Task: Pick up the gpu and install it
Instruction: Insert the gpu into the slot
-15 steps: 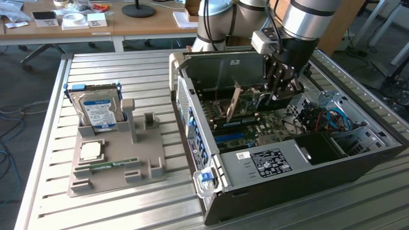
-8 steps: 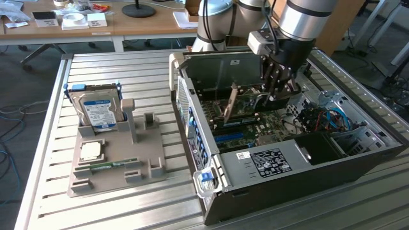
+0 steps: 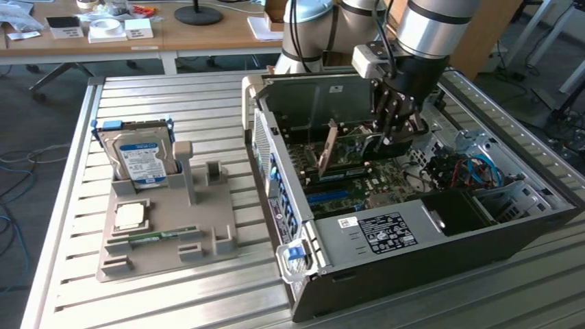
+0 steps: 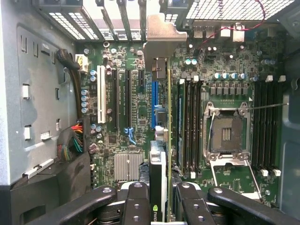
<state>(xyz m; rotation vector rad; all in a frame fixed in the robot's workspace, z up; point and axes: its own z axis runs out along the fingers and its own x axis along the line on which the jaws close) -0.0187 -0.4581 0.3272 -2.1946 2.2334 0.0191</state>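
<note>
I see my black metal pincer (image 4: pixel 161 199) clamped on the thin, tan-edged, dark-faced gpu card (image 4: pixel 158 164) (held edge-on), with the green motherboard (image 4: pixel 143 110) just beyond its fingertips.

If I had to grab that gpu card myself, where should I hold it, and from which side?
By the long edge away from the motherboard, coming in through the case's open side. The gpu stands edge-on to it, so its two flat faces suit the jaws, and the slot edge is left free. The gripper grips it so.
</note>
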